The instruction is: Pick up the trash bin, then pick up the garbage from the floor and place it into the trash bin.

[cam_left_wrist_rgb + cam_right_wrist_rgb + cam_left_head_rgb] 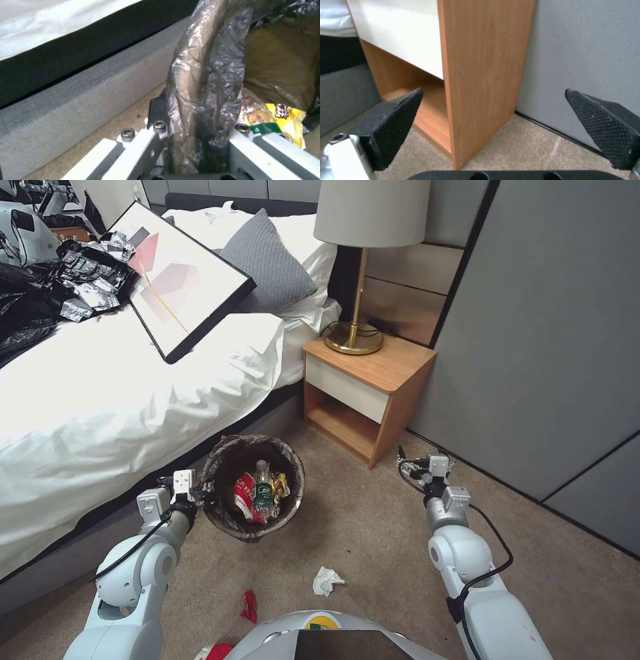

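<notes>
Trash bin [230,513] rim clamped by left end effector [202,492], beside bed [100,400].

Open carpet [373,540] runs from 6 to 1 o'clock, broken by a white tissue [327,580] and a red wrapper [249,607]. Bed [100,407] walls off 9 to 11 o'clock. Nightstand [363,387] blocks 12 o'clock; grey wall panel [547,347] closes 2 to 3 o'clock.

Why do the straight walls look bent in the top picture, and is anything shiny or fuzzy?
Head view: wide lens bows the wall panels near the edges. Left wrist view: soft focus, glare on the trash bin liner clamped in the left gripper. Right wrist view: right gripper open and sharp, even light.
</notes>
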